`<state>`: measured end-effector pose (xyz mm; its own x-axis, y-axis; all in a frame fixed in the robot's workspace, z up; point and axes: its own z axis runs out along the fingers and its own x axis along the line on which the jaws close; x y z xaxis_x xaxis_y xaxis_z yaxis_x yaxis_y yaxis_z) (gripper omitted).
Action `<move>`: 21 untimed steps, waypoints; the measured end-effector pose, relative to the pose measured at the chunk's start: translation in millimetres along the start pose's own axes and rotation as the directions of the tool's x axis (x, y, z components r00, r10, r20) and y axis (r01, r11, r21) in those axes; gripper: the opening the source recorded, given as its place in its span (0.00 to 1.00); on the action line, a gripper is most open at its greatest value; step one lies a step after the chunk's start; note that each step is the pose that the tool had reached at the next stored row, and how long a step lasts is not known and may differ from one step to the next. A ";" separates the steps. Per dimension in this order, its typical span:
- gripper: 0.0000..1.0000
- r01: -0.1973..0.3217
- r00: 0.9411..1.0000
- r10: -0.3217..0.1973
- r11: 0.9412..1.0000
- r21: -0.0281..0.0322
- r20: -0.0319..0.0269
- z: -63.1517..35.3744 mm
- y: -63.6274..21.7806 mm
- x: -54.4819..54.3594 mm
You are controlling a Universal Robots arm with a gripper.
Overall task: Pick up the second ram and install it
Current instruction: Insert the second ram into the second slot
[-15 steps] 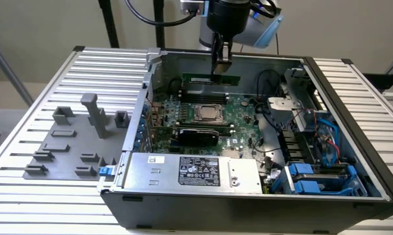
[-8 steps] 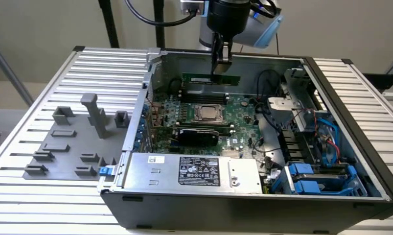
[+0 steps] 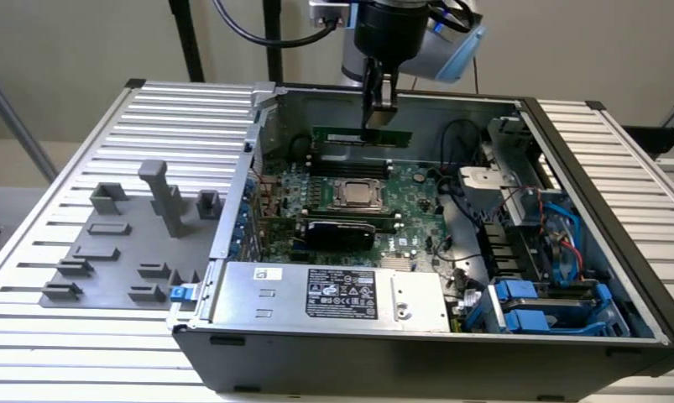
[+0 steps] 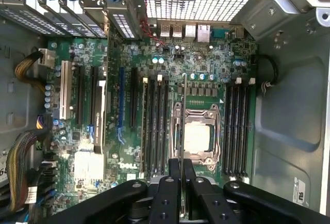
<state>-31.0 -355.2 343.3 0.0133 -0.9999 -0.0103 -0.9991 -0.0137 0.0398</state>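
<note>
The second ram [image 3: 348, 136] is a thin green stick hanging level above the far part of the green motherboard [image 3: 413, 191], inside the open computer case. My gripper [image 3: 378, 126] comes straight down from above and is shut on the stick's upper edge. Black memory slots [image 3: 353, 164] lie just below it, on the far side of the CPU socket [image 3: 359, 195]. In the wrist view the ram [image 4: 184, 115] appears edge-on as a thin line between my black fingers [image 4: 170, 182]. It runs over the edge of the CPU socket [image 4: 198, 136], with memory slots [image 4: 154, 126] on either side.
A black expansion card [image 3: 337, 231] sits nearer than the socket, then the grey power supply [image 3: 326, 294]. Blue drive bays [image 3: 538, 306] and cables fill the exterior view's right. A grey parts fixture [image 3: 124, 252] lies outside the case on the slatted table.
</note>
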 end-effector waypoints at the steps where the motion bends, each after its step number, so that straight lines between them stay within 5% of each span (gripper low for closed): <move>1: 0.00 0.000 1.000 0.000 1.000 0.000 0.000 1.6 -0.1 0.0; 21: 0.00 0.000 1.000 0.000 1.000 0.000 0.000 38.0 -0.5 6.7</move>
<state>-31.9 -361.5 305.3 0.0133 -0.9999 -0.0099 -0.9991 -0.0137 0.0399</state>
